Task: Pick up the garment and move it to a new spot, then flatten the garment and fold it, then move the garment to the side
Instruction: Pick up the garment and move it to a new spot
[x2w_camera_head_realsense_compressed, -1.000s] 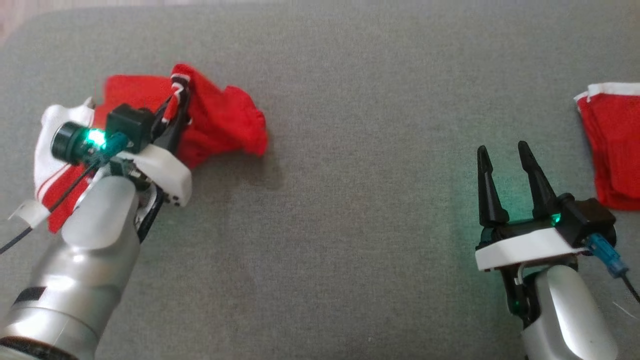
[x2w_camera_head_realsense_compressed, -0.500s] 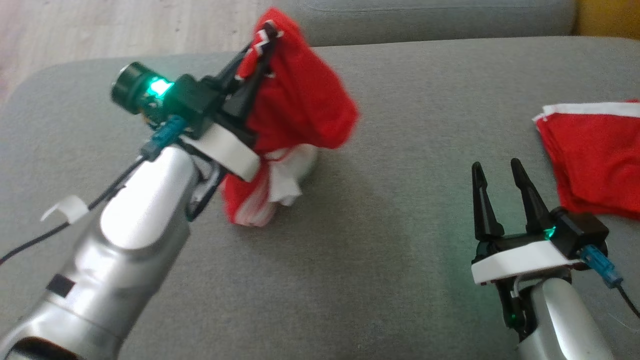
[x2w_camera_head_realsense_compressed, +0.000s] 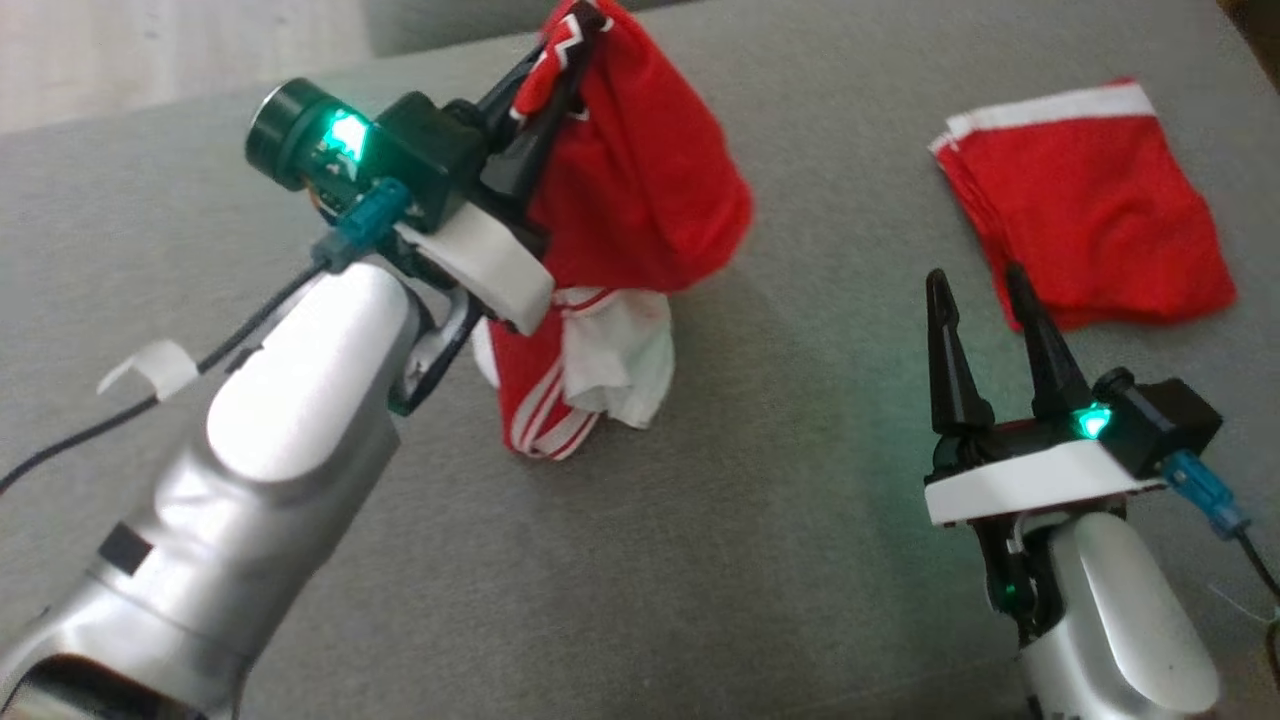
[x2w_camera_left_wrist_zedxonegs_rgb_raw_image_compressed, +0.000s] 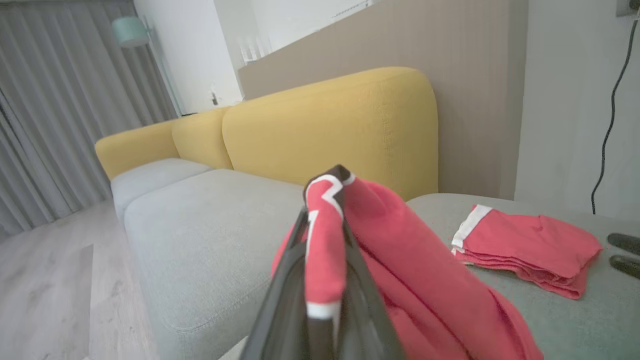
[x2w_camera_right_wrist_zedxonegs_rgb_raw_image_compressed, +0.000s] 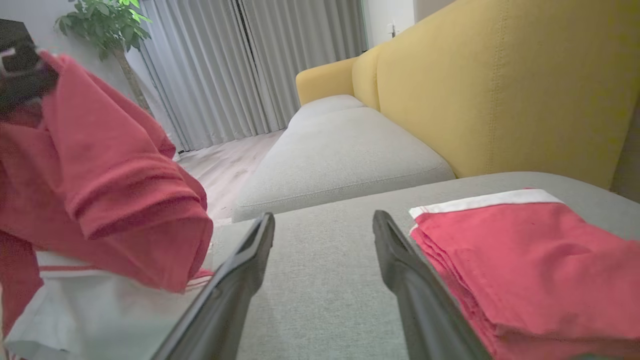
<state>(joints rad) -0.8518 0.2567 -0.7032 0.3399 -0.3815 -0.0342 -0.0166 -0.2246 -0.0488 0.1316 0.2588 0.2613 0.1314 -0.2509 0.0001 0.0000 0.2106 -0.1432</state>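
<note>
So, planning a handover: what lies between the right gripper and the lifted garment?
Just bare grey cushion between the right gripper and lifted garment, seen in the head view.

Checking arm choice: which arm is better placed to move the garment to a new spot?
Left: its jaws are shut on the hanging garment; the right jaws stand open near the folded red cloth.

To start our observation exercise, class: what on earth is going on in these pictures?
A two-armed robot is handling laundry on a grey sofa cushion. Its left gripper is shut on the trimmed edge of a red and white garment and holds it up, so the cloth hangs bunched, its lower end at or just above the cushion. The right gripper is open and empty, beside a folded red garment lying flat. Flattening and folding are not yet done.
</note>
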